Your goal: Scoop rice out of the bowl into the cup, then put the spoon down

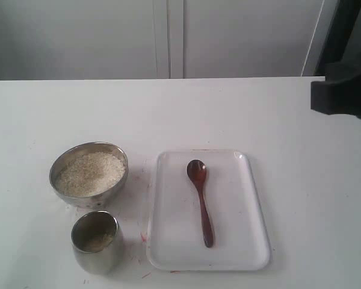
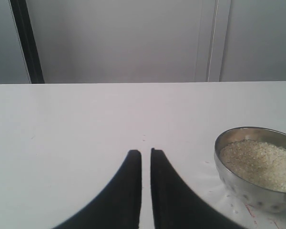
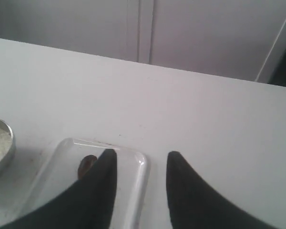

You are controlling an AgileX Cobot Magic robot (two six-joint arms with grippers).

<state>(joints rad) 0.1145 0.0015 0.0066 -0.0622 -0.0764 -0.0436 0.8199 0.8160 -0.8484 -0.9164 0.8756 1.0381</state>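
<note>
On my exterior feed the white table [image 1: 301, 180] carries everything. The steel bowl [image 1: 93, 200] sits at about 9 o'clock from the clear plastic tray [image 1: 240, 211], near its edge but apart from it, and is filled with rice [image 1: 90, 173]. The steel cup [image 1: 96, 260] stands upright just beside the bowl at its 6 o'clock, with a little rice showing inside. The wooden spoon [image 1: 201, 205] lies flat on the tray, its scoop end toward 12 o'clock and its handle running to roughly 6 o'clock. A dark piece of the right arm [image 1: 343, 96] hangs at the table's 2 o'clock, well apart from the tray. On my left wrist feed the left end effector [image 2: 146, 157] has its fingers drawn almost together, only a thin slit between them, with nothing in its grasp; the bowl of rice is off to one side of it. On my right wrist feed the right end effector [image 3: 140, 160] is partly open and empty, poised above a corner of the tray, with the tip of the spoon peeking out beside one finger [image 3: 102, 186].
</note>
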